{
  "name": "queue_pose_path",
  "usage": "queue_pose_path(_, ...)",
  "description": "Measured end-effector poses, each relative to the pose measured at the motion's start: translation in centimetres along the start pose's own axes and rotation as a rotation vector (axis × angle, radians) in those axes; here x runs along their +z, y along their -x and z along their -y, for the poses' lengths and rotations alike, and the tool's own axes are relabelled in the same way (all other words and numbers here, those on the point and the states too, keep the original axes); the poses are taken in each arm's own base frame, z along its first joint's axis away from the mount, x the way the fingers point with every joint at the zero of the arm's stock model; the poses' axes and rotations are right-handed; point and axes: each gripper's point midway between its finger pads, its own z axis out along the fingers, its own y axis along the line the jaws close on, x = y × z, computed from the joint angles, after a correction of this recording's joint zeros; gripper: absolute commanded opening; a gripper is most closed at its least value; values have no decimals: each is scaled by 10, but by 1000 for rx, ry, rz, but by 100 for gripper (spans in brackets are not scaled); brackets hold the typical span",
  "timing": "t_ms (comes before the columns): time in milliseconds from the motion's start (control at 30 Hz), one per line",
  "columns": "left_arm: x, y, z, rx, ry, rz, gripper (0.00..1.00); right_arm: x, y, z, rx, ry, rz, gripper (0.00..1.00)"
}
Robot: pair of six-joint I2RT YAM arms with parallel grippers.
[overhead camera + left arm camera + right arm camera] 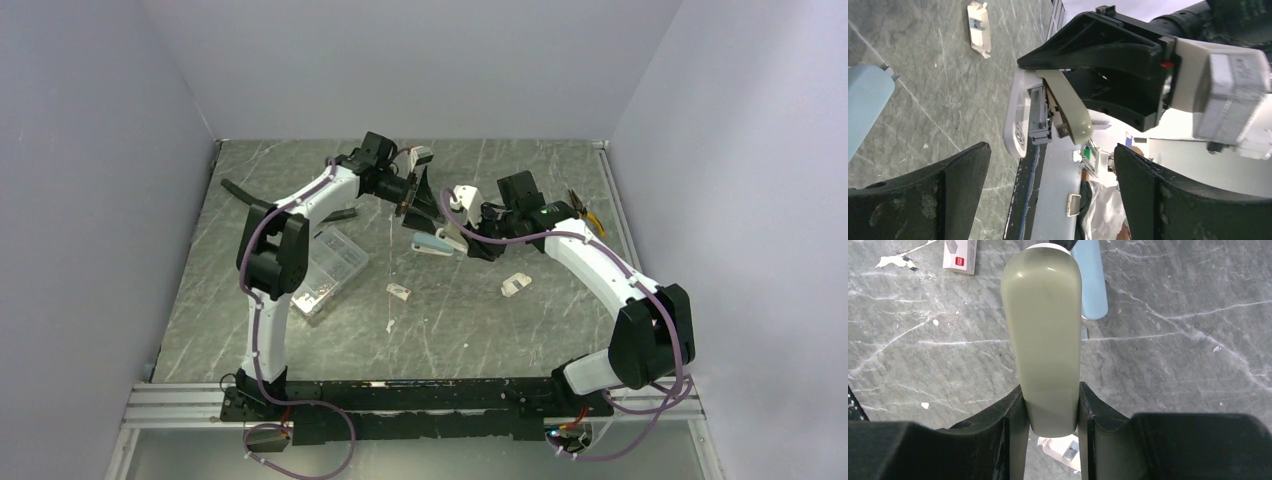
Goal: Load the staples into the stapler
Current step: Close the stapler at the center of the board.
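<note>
Pale-green plastic fills the grip of our right end effector (1052,412). Its jaws are partly closed and clamp the sides of the top arm of the stapler (1048,330), which we hold up off the worktop (1173,365). From the left wrist, the stapler hangs swung open, its white base dropped away from the green top and the grey magazine channel exposed. We cannot tell whether any staples already sit in that channel. Our left end effector (1053,195) faces the open stapler from close by, with its jaws spread as wide as they go and nothing between them.

We judge the task to be partly done: the stapler is lifted and opened, but nothing has been loaded yet. The staple box (960,255), white with a small red mark, lies on the worktop beyond the stapler's tip, and neither end effector holds a strip. What is left is fetching a strip, laying it in the channel and closing the stapler.

A light-blue stapler (1093,285) lies on the worktop just past the held one, farther from us than the staple box, and could get in the way of a reach. A second small white box (513,285) lies nearer the right arm, a clear plastic case (330,268) lies beside the left arm, and yellow-handled pliers (586,212) rest at the far right.
</note>
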Motion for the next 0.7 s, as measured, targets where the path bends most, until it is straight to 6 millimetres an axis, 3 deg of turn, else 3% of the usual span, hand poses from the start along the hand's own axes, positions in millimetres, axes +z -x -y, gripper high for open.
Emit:
queue_pose_path(133,11,-6,-8,-41,-2,-27,98,1,1,-2,9,4,1,0)
queue_pose_path(333,23,-5,-4,-53,-29,-40,98,2,3,-6,9,12,2,0)
queue_pose_path(567,41,-19,-2,-63,-62,-83,98,3,3,-6,9,14,1,0)
queue_pose_path(600,44,-21,-2,-65,-66,-90,75,3,2,-6,9,14,1,0)
queue_pose_path(633,46,-23,-2,-69,-68,-95,61,3,2,-6,9,14,0,0)
queue_pose_path(700,49,-27,-3,-80,-73,-103,45,3,1,-6,11,13,-5,0)
